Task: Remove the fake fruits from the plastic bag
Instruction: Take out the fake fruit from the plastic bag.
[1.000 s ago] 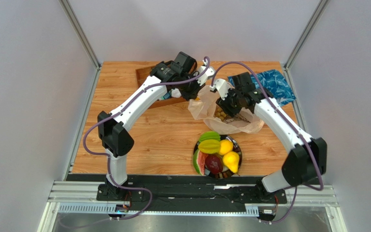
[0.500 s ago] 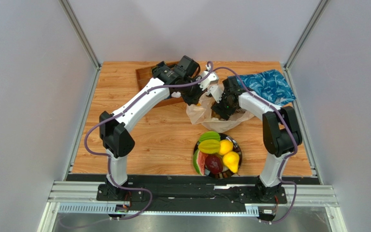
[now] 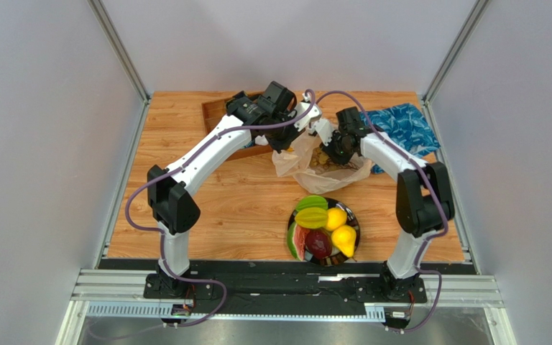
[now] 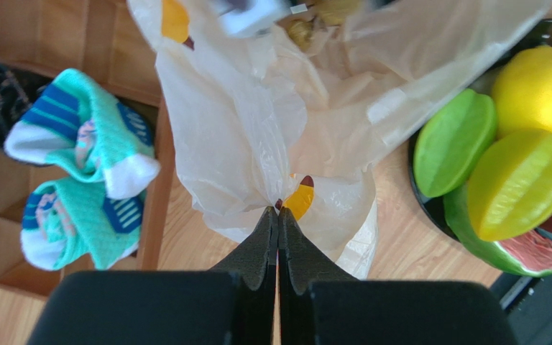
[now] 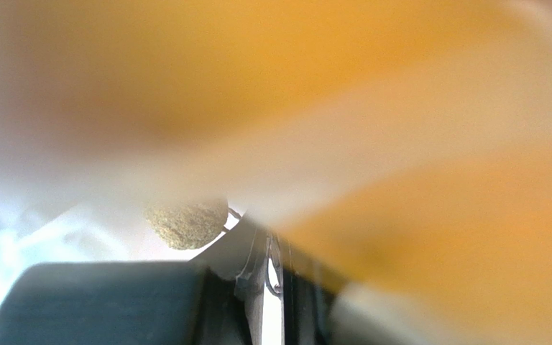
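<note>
Now, at upper centre, the right gripper (image 3: pixel 327 149) had advanced into the plastic bag (image 3: pixel 291 159) toward the tan grape bunch (image 5: pixel 185 221), apparently the last fruit inside, its opening indeterminate, while the left gripper (image 4: pixel 277 219) held the bag's edge clamped.

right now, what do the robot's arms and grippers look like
The left arm and right arm are white tubular links joined by chunky black joints. A purple cable loops loosely along each. The left gripper has matte black fingers tapering to thin tips.
</note>
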